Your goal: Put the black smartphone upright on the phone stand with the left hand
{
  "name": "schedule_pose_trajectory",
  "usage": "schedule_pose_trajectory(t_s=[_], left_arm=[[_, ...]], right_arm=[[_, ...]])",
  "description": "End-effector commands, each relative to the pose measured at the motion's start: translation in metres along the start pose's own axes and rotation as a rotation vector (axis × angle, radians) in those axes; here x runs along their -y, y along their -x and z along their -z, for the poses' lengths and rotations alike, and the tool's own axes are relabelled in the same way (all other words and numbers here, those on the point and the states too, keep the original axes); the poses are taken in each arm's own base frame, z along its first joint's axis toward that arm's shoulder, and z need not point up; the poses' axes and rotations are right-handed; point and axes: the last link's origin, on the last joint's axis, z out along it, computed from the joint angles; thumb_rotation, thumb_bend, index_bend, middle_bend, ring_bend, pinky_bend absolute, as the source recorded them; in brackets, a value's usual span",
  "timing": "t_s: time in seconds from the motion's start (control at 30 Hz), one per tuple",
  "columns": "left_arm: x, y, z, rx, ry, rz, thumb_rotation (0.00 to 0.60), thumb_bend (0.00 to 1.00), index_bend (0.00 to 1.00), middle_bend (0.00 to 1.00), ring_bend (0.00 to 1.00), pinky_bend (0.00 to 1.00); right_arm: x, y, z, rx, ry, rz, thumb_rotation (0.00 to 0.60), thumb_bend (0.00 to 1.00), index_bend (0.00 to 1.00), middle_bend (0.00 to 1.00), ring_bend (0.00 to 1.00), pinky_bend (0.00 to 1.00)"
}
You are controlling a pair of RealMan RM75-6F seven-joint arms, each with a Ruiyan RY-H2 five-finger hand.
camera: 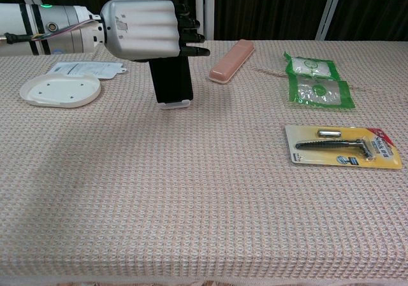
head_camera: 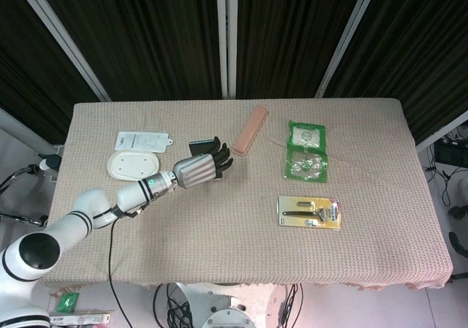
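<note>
The black smartphone (camera: 171,79) stands upright in the small white phone stand (camera: 174,104) at the back left of the table. In the head view the smartphone (head_camera: 200,145) shows just behind my left hand (head_camera: 196,171). My left hand (camera: 140,28) hovers at the phone's top edge and covers it in the chest view. Its black fingers (camera: 189,26) are spread, with the index finger sticking out to the right, off the phone. Whether any finger still touches the phone's top is hidden. My right hand appears in neither view.
A white oval dish (head_camera: 134,165) and a white packet (head_camera: 142,139) lie left of the phone. A pink case (head_camera: 250,129) lies to its right, then green packets (head_camera: 306,149). A razor in a yellow pack (head_camera: 310,212) lies nearer the front right.
</note>
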Motion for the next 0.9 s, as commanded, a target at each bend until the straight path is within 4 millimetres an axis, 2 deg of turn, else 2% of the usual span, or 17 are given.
schedule_pose_trajectory(t_s=[0.03, 0.53, 0.9], left_arm=[[0.000, 0.000, 0.001, 0.006, -0.007, 0.010, 0.600, 0.31, 0.06, 0.13, 0.14, 0.26], [0.002, -0.004, 0.005, 0.017, -0.026, 0.056, 0.600, 0.12, 0.02, 0.03, 0.08, 0.23], [0.004, -0.005, 0.012, 0.016, -0.040, 0.065, 0.600, 0.08, 0.01, 0.01, 0.06, 0.20]], right_arm=[[0.000, 0.000, 0.000, -0.002, 0.001, -0.001, 0.600, 0.22, 0.00, 0.00, 0.00, 0.00], [0.000, 0.000, 0.000, -0.002, -0.001, -0.004, 0.600, 0.22, 0.00, 0.00, 0.00, 0.00], [0.001, -0.002, 0.001, -0.009, -0.004, -0.005, 0.600, 0.22, 0.00, 0.00, 0.00, 0.00]])
